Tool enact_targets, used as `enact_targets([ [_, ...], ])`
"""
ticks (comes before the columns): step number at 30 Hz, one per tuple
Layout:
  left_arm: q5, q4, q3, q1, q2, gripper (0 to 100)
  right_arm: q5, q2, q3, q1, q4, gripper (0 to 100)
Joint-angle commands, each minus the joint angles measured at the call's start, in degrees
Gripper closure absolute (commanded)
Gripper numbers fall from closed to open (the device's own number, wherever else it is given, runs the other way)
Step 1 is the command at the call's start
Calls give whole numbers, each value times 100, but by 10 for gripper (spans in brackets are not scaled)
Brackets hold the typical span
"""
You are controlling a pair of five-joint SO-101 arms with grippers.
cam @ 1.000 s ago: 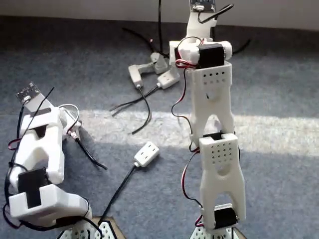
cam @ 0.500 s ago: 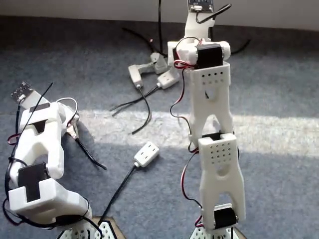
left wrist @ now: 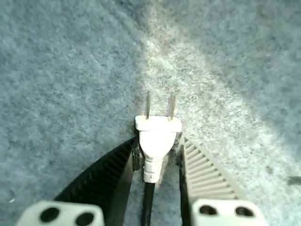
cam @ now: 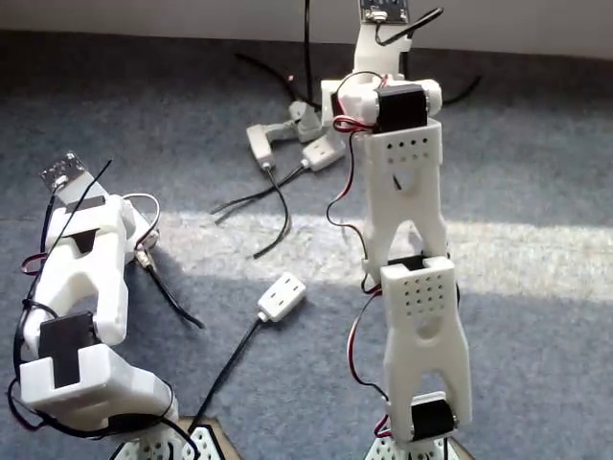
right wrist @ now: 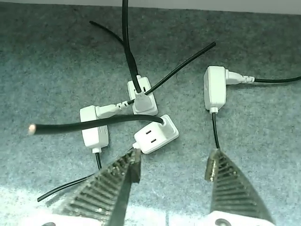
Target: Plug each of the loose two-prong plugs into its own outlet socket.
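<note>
A white two-prong plug [left wrist: 157,134] on a black cord sits between the fingers of my left gripper [left wrist: 157,147], which is part open around its body, prongs pointing away over the grey carpet. From above, that gripper [cam: 144,251] is low at the left, its cord [cam: 172,297] trailing toward the front. A loose white outlet socket [cam: 283,295] lies mid-floor. My right gripper [right wrist: 174,165] hangs open above a far cluster: a socket with two slots showing and a plug in its other end, a socket with a plug in it [right wrist: 141,96], and two other white blocks [right wrist: 94,126] [right wrist: 215,87].
Black cords [cam: 273,201] snake from the far cluster [cam: 297,139] toward the middle. The right arm's tall white links [cam: 407,240] stand over the right centre. A sunlit band [cam: 527,249] crosses the carpet. A wall edge [cam: 192,19] runs along the back.
The left arm swung slightly left, then back right and toward the middle, with the plug between its part-open fingers. The right arm has barely moved.
</note>
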Motion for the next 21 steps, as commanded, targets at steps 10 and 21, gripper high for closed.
enact_targets([
  [10,-378,53,-356,-40,-31,792,-35,-295,-13,-13,251,771],
  [21,-431,44,-347,-224,-22,793,-35,-295,-13,-13,251,771],
])
